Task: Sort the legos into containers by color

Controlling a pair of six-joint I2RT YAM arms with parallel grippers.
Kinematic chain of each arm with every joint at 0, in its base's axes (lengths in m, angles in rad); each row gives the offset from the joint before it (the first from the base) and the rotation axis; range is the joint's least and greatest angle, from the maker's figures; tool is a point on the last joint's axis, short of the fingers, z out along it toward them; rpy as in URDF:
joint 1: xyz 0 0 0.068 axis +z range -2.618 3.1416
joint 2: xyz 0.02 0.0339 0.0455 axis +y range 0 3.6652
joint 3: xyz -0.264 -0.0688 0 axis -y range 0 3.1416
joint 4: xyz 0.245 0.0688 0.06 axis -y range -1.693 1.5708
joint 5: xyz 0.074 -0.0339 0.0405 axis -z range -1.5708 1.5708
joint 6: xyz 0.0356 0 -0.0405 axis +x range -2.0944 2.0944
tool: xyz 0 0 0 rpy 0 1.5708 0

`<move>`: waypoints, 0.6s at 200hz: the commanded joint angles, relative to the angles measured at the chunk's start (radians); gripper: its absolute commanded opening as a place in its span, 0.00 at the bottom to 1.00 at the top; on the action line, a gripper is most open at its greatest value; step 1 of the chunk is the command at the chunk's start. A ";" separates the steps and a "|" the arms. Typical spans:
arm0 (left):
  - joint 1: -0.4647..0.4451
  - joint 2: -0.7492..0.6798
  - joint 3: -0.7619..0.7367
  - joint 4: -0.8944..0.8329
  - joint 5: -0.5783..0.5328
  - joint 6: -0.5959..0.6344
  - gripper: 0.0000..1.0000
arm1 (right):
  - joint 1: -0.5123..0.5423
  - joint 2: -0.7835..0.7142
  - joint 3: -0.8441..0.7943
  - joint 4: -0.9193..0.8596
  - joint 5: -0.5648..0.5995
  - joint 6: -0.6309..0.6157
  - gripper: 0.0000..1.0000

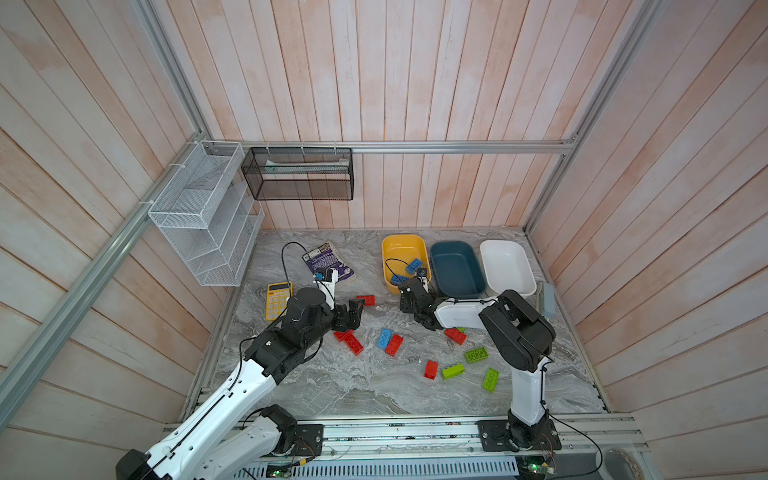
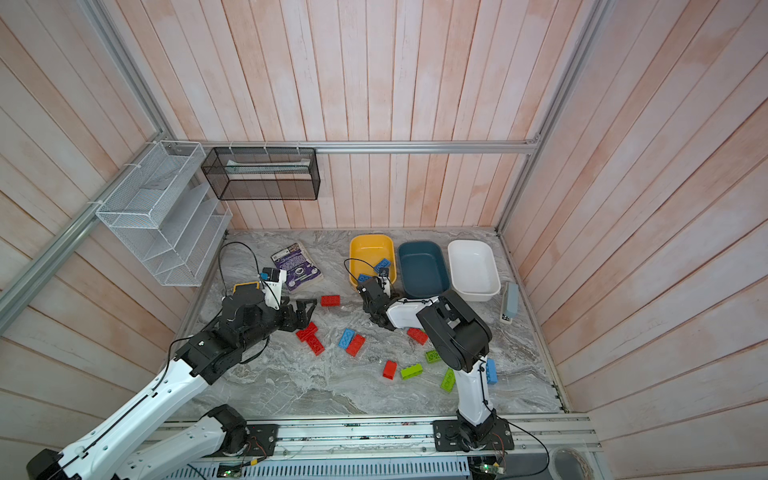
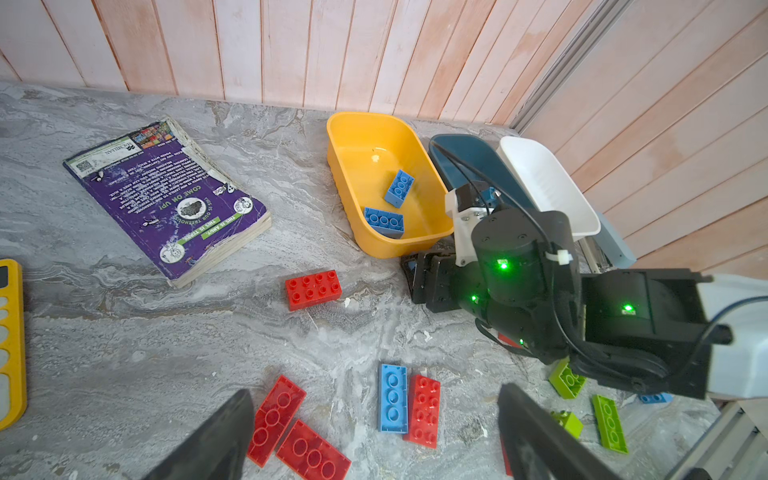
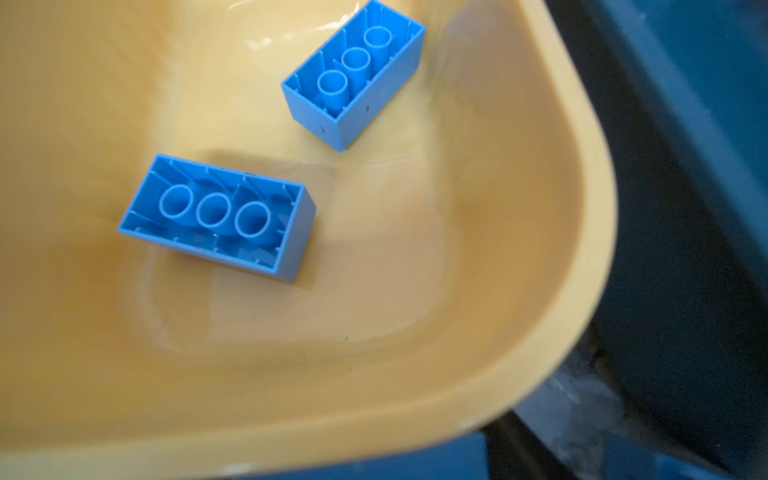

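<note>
Yellow point(image 1: 405, 242), teal point(image 1: 457, 266) and white point(image 1: 507, 266) tubs stand in a row at the back. Two blue legos point(image 4: 216, 216) point(image 4: 353, 75) lie in the yellow tub. My left gripper point(image 3: 374, 440) hangs open over two red legos point(image 3: 299, 428), near a blue point(image 3: 393, 397) and red pair. A lone red lego point(image 1: 365, 300) lies just beyond it. My right gripper point(image 1: 409, 297) points down at the yellow tub's near rim. Something blue point(image 4: 365, 461) shows beside one dark finger point(image 4: 511, 440), and its jaws are mostly out of frame. Green legos point(image 1: 476, 354) lie by the right arm.
A purple book point(image 1: 328, 259) and a yellow calculator point(image 1: 277, 299) lie at the left. A grey stapler-like object point(image 1: 546, 299) sits by the right wall. A white wire rack point(image 1: 199, 216) and a black mesh basket point(image 1: 299, 174) hang on the walls.
</note>
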 commanded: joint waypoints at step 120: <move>0.003 -0.040 -0.110 0.018 0.076 -0.096 0.92 | 0.092 -0.352 -0.065 -0.095 -0.088 -0.123 0.59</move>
